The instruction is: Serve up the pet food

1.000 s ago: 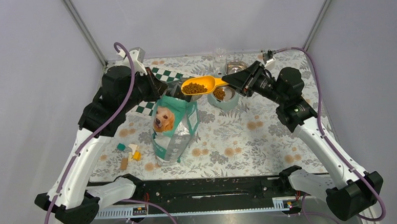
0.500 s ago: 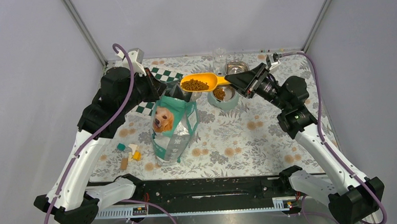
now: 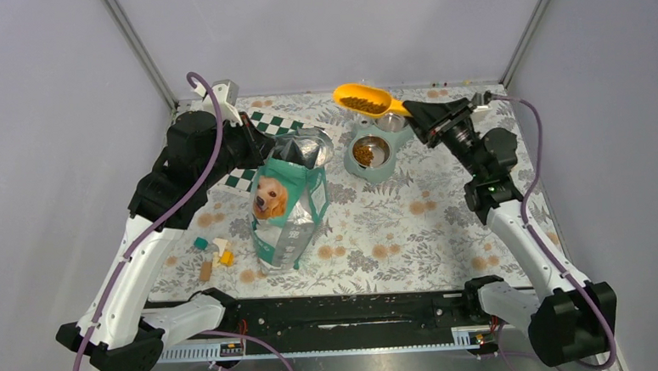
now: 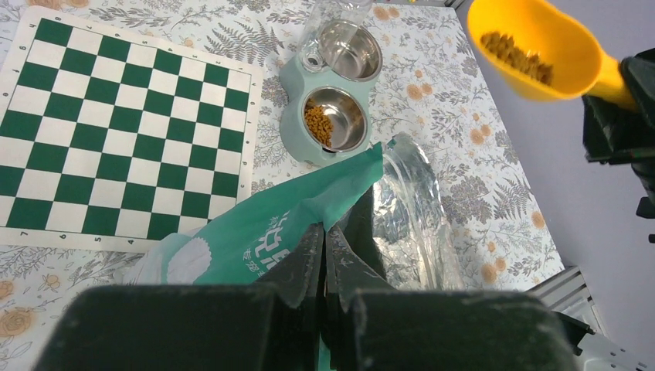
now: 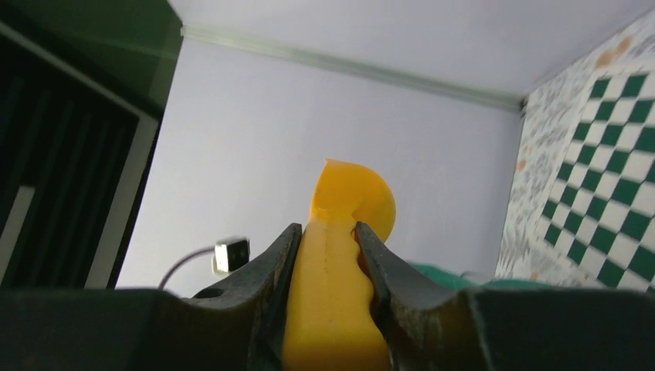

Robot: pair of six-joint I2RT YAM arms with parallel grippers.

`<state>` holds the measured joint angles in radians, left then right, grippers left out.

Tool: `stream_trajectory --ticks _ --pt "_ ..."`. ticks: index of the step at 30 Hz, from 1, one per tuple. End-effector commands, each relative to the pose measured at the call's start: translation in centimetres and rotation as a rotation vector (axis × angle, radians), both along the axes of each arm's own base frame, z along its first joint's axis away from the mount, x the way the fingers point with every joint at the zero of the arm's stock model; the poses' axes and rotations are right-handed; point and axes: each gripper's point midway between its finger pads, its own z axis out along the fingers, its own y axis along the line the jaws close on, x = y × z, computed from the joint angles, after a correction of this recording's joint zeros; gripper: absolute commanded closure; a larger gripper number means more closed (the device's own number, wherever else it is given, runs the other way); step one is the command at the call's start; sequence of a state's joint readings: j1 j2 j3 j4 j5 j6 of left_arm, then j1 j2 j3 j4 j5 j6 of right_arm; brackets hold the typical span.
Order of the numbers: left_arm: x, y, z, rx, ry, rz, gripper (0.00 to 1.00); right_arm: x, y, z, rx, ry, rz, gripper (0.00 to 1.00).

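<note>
Aloft, right claw (image 5: 328,246) clamps the scoop (image 3: 345,93) of pet food (image 3: 365,104); left claw (image 4: 324,241) pinches the bag (image 3: 291,215), lettering unreadable.

We identify the pet food (image 3: 361,104) as small brown-orange dry pellets, present in two loose portions. One portion lies as a shallow heap inside the orange scoop (image 3: 344,91), which is raised above the table (image 3: 413,224). The other portion sits in the nearer steel bowl (image 3: 379,151), gathered against one side.
</note>
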<state>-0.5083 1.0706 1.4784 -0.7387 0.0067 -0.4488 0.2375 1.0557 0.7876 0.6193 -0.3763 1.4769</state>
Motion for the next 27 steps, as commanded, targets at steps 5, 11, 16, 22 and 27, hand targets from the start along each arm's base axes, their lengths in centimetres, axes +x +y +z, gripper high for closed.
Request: stream_trajectory --ticks 5,11,16,22,27 --pt "0.9 -0.6 7.7 -0.145 -0.257 -0.005 1.0 3.1 -9.3 -1.9 0.0 0.013 -0.236 1.0" --pt "1.2 -1.0 7.5 -0.144 -0.241 -0.016 1.0 6.6 -14.8 -5.9 -0.054 0.064 -0.358 1.0" --pt "1.6 -1.3 7.4 -0.139 -0.234 -0.018 1.0 9.9 -17.1 -8.8 -0.12 0.086 -0.391 1.0" --pt "2.1 -2.0 7.2 -0.144 -0.239 -0.042 1.0 13.6 -18.1 -12.2 -0.214 0.135 -0.394 1.0" --pt "2.3 -3.1 8.0 -0.147 -0.25 -0.097 1.0 16.0 -18.9 -15.5 -0.283 0.185 -0.412 1.0"
